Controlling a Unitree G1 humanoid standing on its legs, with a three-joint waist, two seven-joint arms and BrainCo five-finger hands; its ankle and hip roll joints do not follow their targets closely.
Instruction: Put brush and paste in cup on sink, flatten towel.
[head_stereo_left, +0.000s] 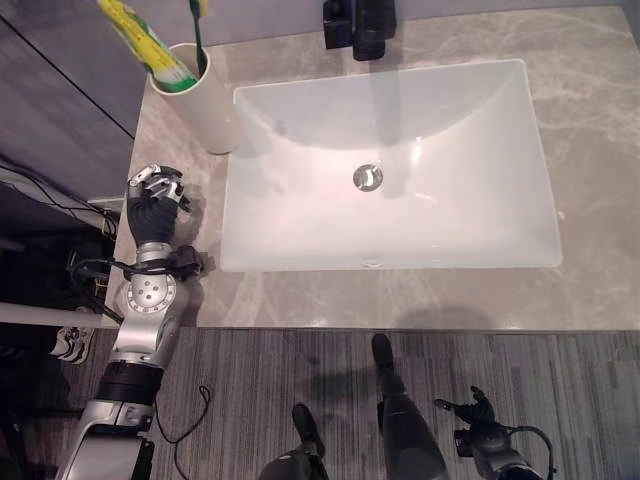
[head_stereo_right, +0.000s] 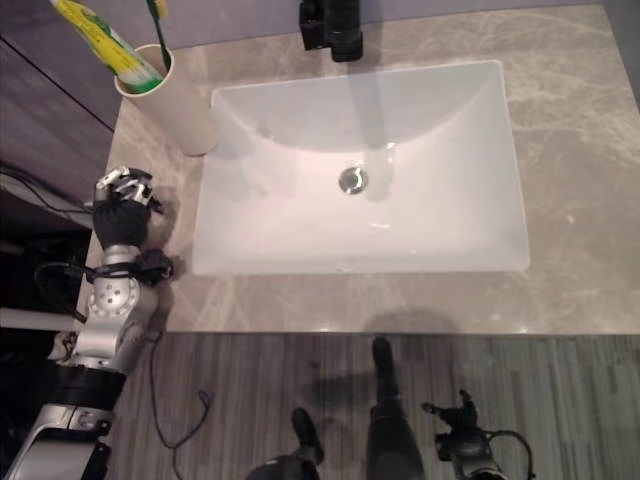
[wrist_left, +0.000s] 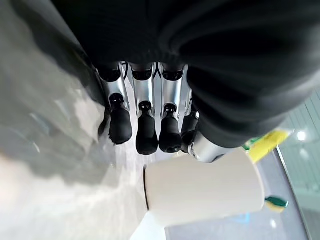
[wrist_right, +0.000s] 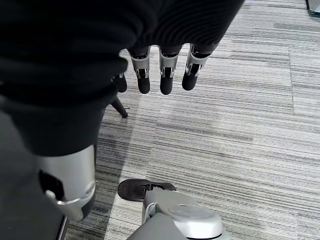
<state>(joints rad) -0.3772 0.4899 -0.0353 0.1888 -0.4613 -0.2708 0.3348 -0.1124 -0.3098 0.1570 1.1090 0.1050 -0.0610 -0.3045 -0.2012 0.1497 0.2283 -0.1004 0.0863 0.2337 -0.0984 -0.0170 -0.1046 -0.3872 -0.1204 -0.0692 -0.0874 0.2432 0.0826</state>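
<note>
A white cup stands on the grey stone counter at the back left of the sink. A yellow-green toothpaste tube and a green-handled toothbrush stand in it. My left hand rests over the counter's left edge, a little in front of the cup, fingers relaxed and holding nothing. In the left wrist view the cup is just past its fingertips. My right hand hangs low over the floor at the lower right, its fingers loose and empty.
The white rectangular basin with a metal drain takes up the middle of the counter. A black faucet stands behind it. Striped grey carpet lies in front of the counter.
</note>
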